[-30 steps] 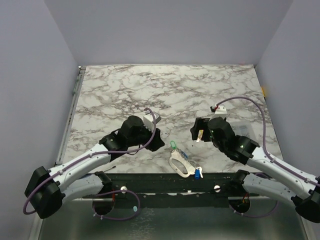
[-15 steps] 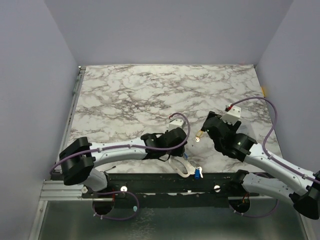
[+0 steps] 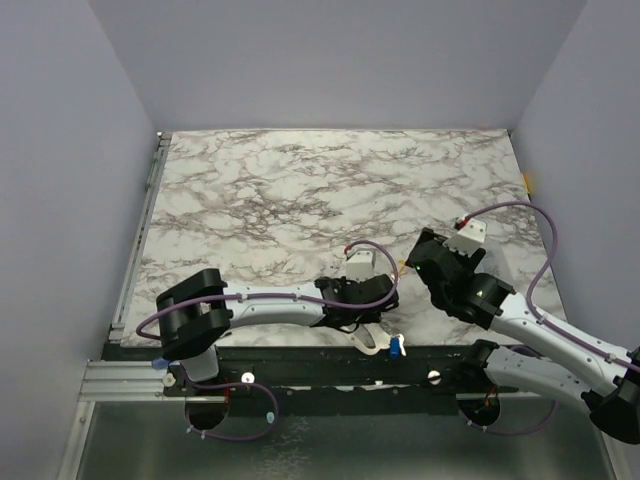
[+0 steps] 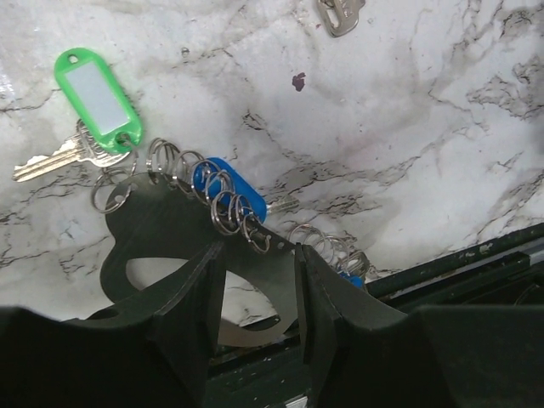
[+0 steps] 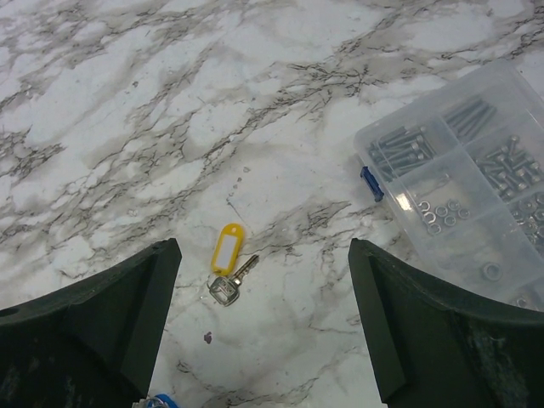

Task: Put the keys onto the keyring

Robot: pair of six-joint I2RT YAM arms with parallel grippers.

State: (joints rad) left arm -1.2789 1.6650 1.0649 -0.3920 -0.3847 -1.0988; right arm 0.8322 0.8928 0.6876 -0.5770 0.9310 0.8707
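keyring [image 4: 183, 225] beside green key [image 4: 95, 98] and blue key [image 4: 228, 191]: sits between half-parted left fingers [image 4: 200, 306], clamp unclear. yellow key [image 5: 228, 248]: lies apart, below widely spread right fingers [image 5: 127, 306], untouched.

green key [image 4: 93, 98], blue key [image 4: 231, 183] at keyring [image 4: 161, 225] rim | yellow key [image 5: 228, 255] well apart

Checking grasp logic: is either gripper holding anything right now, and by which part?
Right gripper: open, nothing between the fingers. Left gripper straddles the keyring at its edge, but whether it is actually clamped cannot be told.
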